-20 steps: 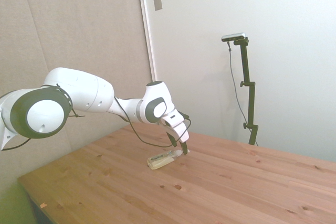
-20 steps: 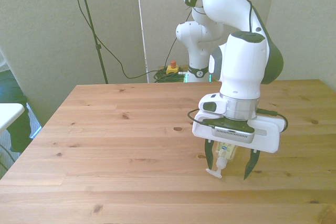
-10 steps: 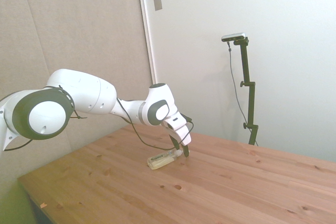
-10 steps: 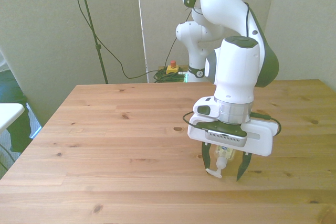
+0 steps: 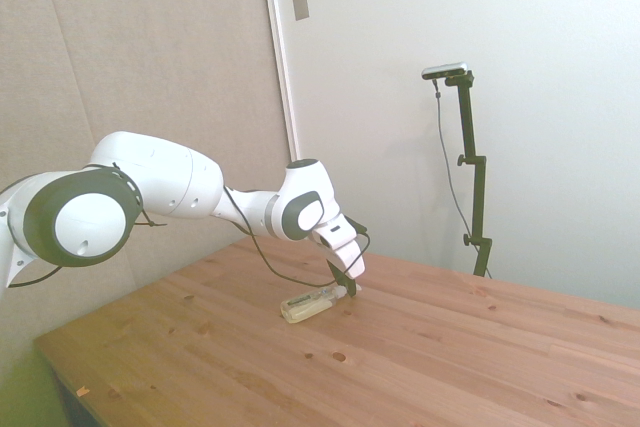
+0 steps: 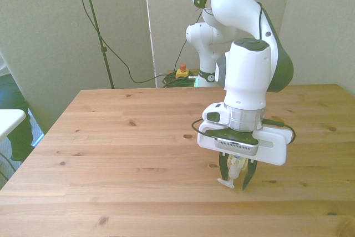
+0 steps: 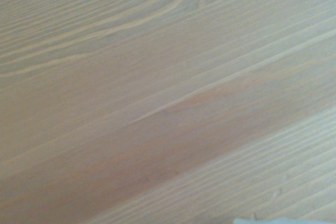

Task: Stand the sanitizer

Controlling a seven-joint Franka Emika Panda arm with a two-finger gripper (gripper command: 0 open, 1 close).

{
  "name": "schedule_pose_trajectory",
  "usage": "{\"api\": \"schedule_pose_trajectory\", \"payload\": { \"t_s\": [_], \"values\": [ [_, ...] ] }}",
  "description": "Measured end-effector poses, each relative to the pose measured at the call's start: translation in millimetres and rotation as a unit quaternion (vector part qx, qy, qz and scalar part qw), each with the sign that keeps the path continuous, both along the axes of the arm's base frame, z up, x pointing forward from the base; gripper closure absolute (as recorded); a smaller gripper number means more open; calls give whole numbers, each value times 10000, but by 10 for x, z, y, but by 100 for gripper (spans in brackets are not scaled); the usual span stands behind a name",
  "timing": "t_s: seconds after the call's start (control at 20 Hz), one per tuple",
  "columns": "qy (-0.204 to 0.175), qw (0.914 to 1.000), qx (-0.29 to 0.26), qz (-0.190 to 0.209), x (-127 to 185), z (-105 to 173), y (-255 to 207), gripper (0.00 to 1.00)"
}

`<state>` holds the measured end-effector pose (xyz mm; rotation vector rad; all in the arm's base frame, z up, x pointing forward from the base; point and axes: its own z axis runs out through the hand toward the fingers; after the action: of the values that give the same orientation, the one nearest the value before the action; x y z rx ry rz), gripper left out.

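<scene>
The sanitizer (image 5: 310,303) is lying on its side on the wooden table (image 5: 450,367), a slim see-through bottle of pale yellowish liquid with a faint label along its body. Its white pump nozzle (image 6: 226,182) points toward the near edge in the front view, and the spout sticks out sideways toward the front view's left, flat against the wood. The bottle sits in the near half of the table in that view, somewhat toward the front view's right.

The gripper (image 6: 235,177) is down over the bottle's nozzle end, tilted forward, its dark fingers (image 6: 247,176) drawn in close on either side of the neck. The gap between them is narrow, about as wide as the bottle itself, and they look to be pressing against it, with the fingertips at or just above the table. In the side view the gripper (image 5: 345,289) meets the bottle at its nozzle end, the rest of the bottle stretching back toward the arm's side.

The wrist view shows only blurred wood grain (image 7: 157,103).
</scene>
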<state>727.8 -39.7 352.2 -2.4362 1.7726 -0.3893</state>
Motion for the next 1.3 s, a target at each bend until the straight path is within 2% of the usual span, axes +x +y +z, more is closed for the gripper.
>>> {"api": "schedule_pose_trajectory", "payload": {
  "t_s": [0.25, 0.45, 0.55, 0.75, 0.9, 1.05, 1.3],
  "values": [
    [-15, 10000, 21, 29, 0, -3, -2, 100],
    [-205, 9998, 25, 71, 18, 32, 43, 100],
    [-427, 9990, 1, 106, 17, 123, 86, 100],
    [-1125, 9934, -210, 108, -57, 452, 222, 100],
    [-1807, 9823, -495, 31, -211, 693, 374, 100],
    [-2449, 9661, -817, -44, -424, 842, 484, 100],
    [-3127, 9412, -1256, -233, -589, 927, 478, 100]
  ]
}}
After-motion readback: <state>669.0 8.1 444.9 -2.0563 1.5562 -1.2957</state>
